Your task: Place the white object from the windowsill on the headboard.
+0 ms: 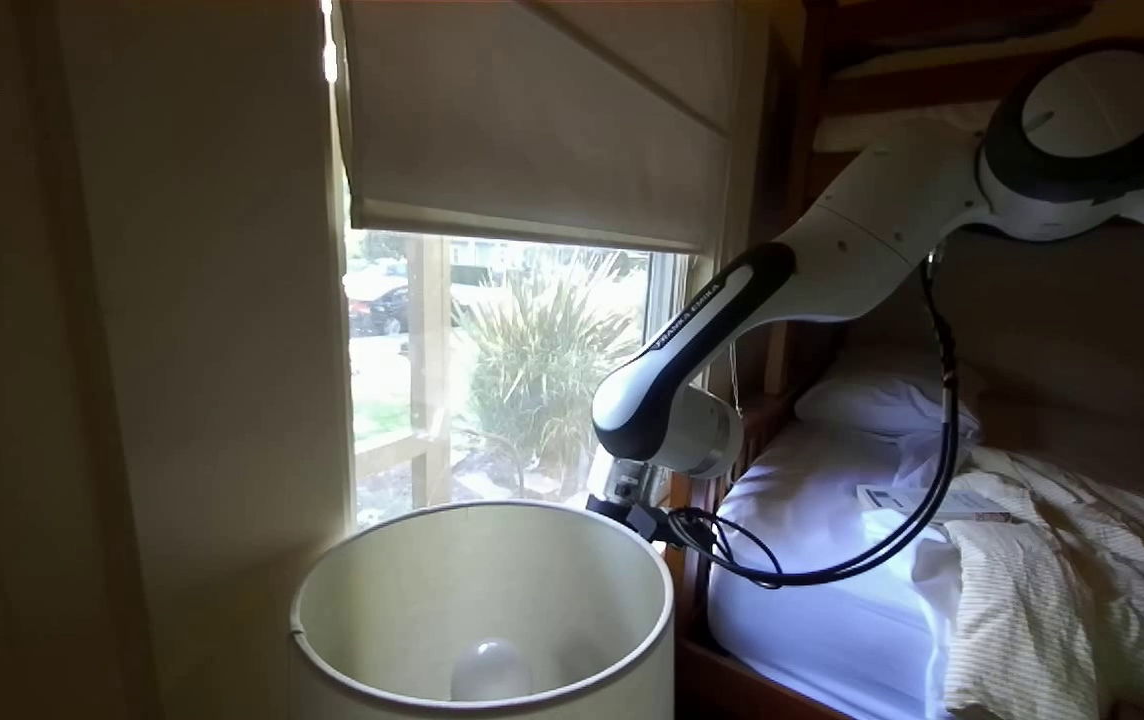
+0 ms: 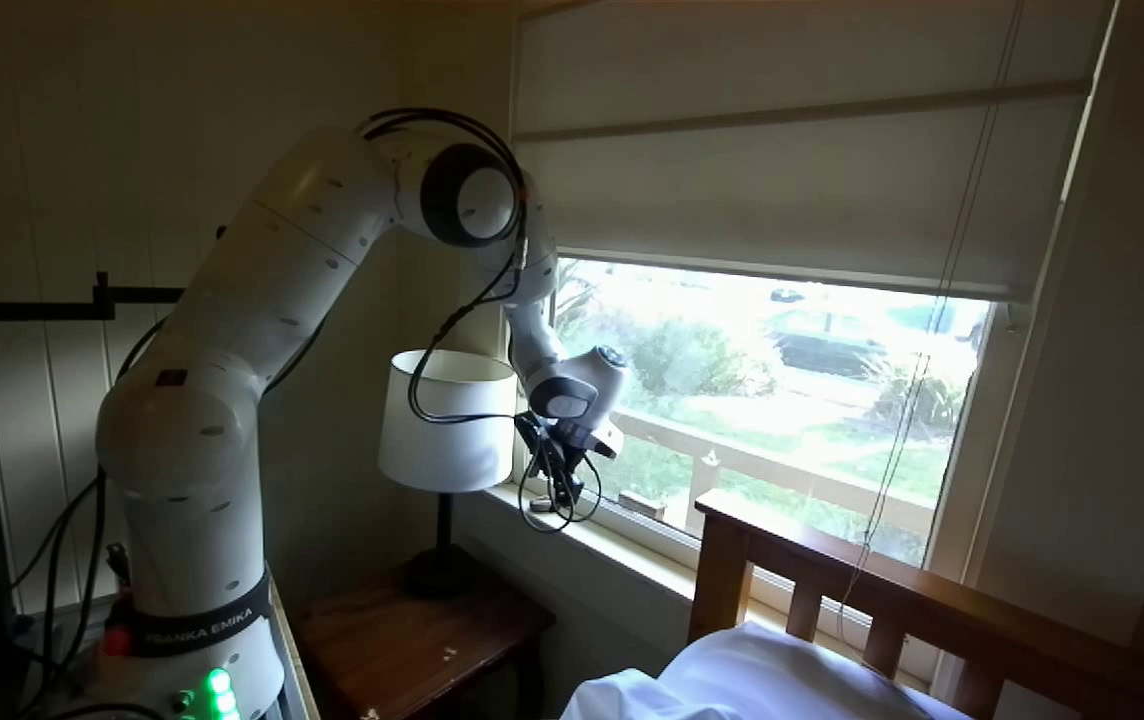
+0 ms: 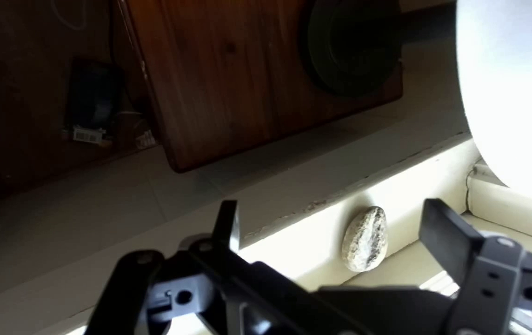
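The white object is an egg-shaped, whitish stone [image 3: 365, 239] with a dark streak. It lies on the pale windowsill [image 3: 289, 251] in the wrist view. A small bit of it shows beside the gripper in an exterior view [image 2: 540, 505]. My gripper [image 3: 334, 228] is open and empty above the sill, with the stone between its fingers in the picture, nearer the right finger, and apart from both. The gripper [image 2: 564, 498] is low at the sill's lamp end. The wooden headboard [image 2: 832, 548] stands farther along the window. In an exterior view the lampshade hides the fingers.
A lamp with a white shade [image 2: 447, 430] stands on the wooden nightstand [image 2: 402, 640], close beside the arm; its shade is at the right of the wrist view [image 3: 517, 102]. A small dark item [image 2: 640, 503] lies by the window. Blind cords [image 2: 897, 450] hang before the headboard.
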`<state>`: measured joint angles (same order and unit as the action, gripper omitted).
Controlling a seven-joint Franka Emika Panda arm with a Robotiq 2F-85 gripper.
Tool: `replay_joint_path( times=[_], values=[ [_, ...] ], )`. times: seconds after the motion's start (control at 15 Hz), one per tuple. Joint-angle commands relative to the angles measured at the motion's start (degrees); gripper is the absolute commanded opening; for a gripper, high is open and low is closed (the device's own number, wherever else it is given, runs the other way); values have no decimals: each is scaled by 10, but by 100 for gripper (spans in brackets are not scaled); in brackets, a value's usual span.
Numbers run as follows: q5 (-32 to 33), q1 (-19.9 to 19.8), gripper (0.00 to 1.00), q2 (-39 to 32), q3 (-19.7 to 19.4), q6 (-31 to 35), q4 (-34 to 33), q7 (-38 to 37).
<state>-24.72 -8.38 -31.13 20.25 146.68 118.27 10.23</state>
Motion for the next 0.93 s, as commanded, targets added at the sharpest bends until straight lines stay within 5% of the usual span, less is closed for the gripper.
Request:
replay_joint_path(
  times=[0.0, 0.6, 0.87],
  values=[
    [-14, 17, 100, 2, -16, -5, -3, 8],
    [-44, 23, 100, -8, -7, 5, -5, 4],
    [-88, 29, 100, -10, 12, 70, 3, 15]
  ],
)
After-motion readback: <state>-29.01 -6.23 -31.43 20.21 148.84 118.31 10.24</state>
